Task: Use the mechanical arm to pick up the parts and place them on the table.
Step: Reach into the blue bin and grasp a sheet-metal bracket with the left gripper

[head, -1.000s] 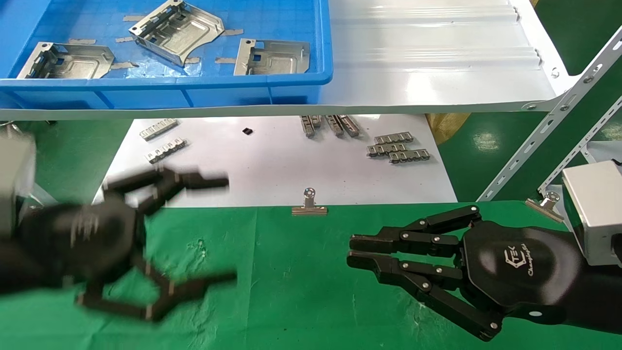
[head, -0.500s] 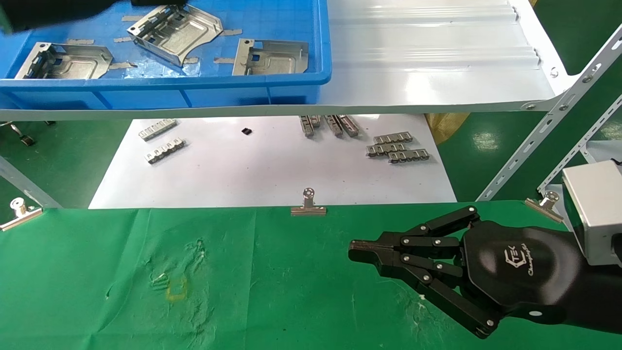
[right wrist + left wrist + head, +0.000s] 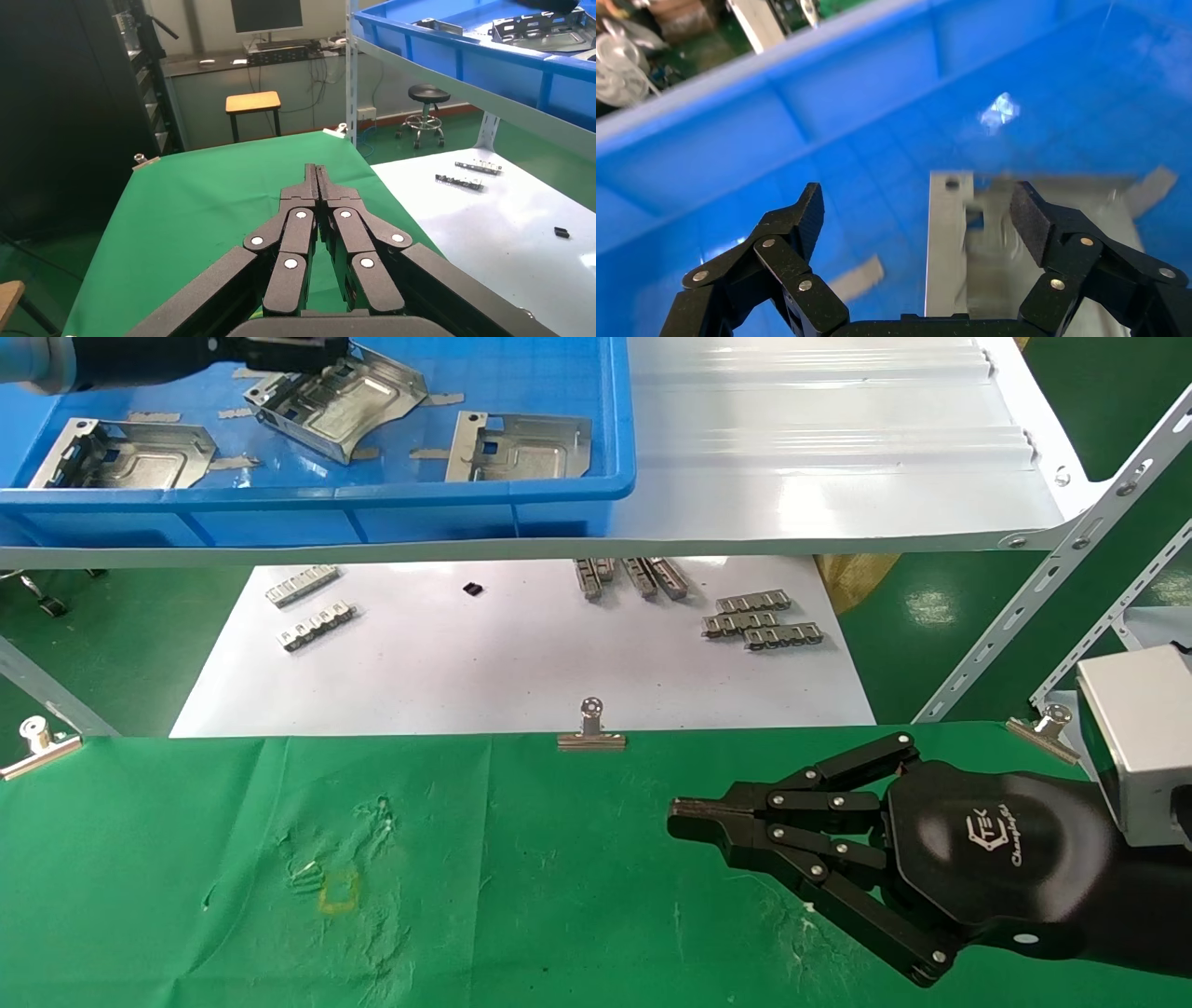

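Three silvery parts lie in the blue bin: one on the left, one in the middle and one on the right. My left gripper reaches into the bin from the top left, right at the middle part. In the left wrist view it is open, and that part lies below, between its fingers, untouched. My right gripper hovers shut and empty over the green table. The right wrist view shows its fingertips pressed together.
The blue bin sits on a glossy white shelf. Below lies a white sheet with several toothed strips. Binder clips hold the cloth's far edge. Slotted steel struts rise at the right.
My left arm has swung from high over the green cloth up into the blue bin, by the middle part. My right gripper has closed its small gap and stayed in place.
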